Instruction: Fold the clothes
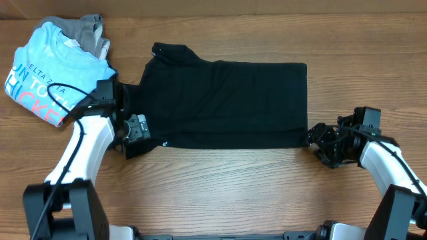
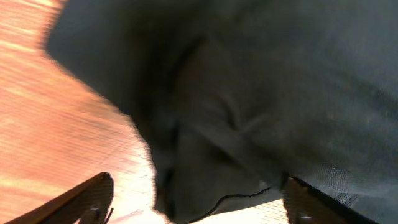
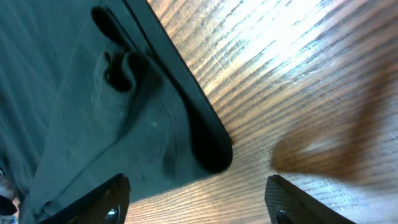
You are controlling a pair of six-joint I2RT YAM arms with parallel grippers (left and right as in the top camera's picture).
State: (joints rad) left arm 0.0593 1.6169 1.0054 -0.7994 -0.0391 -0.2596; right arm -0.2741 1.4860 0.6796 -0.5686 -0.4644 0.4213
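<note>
The clothes, a black T-shirt [image 1: 223,103], lie flat across the middle of the wooden table, with one sleeve sticking out at the near left. My left gripper [image 1: 137,137] hovers low over that sleeve corner. In the left wrist view my left gripper [image 2: 199,208] stands open, and the shirt's edge [image 2: 249,124] lies loose between its fingers [image 2: 87,202]. My right gripper [image 1: 317,139] sits at the shirt's near right corner. In the right wrist view my right gripper [image 3: 196,202] is open over bare wood, and the hem corner [image 3: 124,124] lies ahead, between its two fingers.
A light blue T-shirt [image 1: 47,77] with lettering lies at the far left corner, on top of a grey garment [image 1: 87,30]. Bare wooden tabletop [image 1: 233,187] stretches in front of the black shirt.
</note>
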